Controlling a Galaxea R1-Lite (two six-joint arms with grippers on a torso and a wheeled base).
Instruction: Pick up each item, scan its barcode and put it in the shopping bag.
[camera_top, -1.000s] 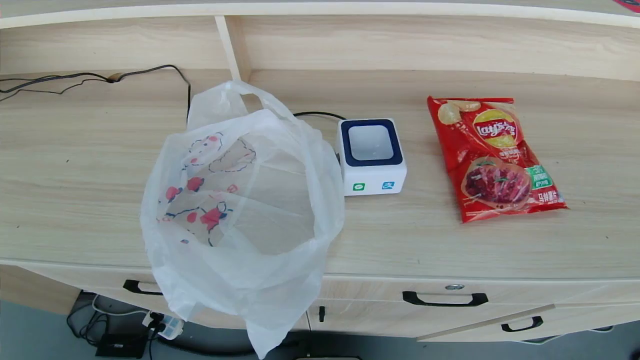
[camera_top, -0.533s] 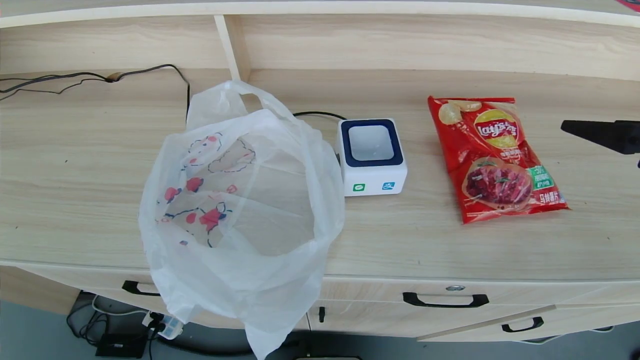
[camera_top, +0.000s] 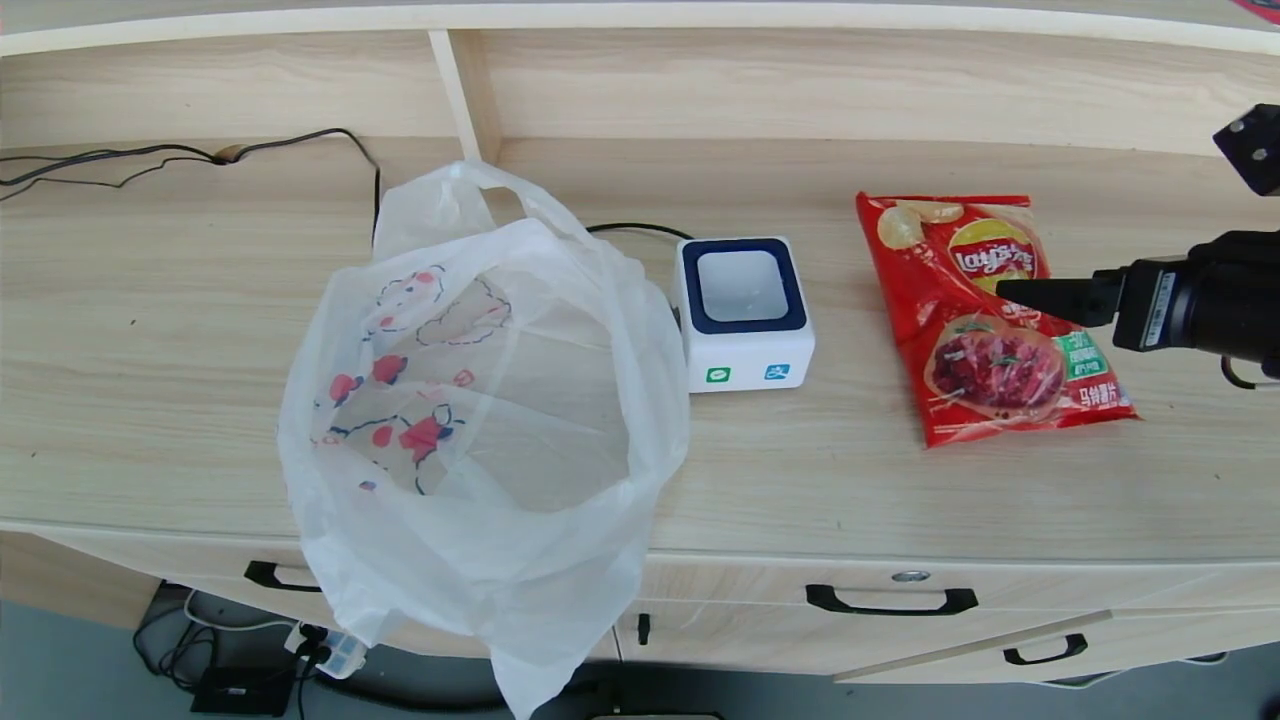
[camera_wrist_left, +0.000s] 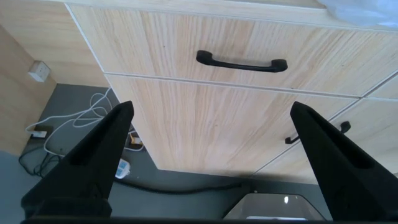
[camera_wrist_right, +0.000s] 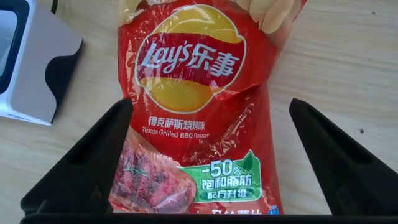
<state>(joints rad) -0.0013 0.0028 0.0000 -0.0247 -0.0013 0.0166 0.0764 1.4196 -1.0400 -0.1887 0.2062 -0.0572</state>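
Right gripper (camera_wrist_right: 211, 109) is over the red bag of chips (camera_top: 975, 335), jaws spread wide and nothing held, one finger on each side of the pack and clear of it. The chips lie flat on the wooden counter (camera_top: 150, 330), face up, at 3 o'clock from the white scanner (camera_top: 744, 310), a gap of bare wood between them. Over at the scanner's 8 o'clock, the white shopping bag (camera_top: 480, 420) stands with its mouth open, its side just touching the scanner, its bottom sagging over the counter's front edge. Left gripper (camera_wrist_left: 211, 106) hangs low, fully open too and empty, facing a drawer front (camera_wrist_left: 205, 124) with a black handle (camera_wrist_left: 241, 62). A black cable (camera_top: 300, 140) trails along the back of the counter at the bag's 11 o'clock.
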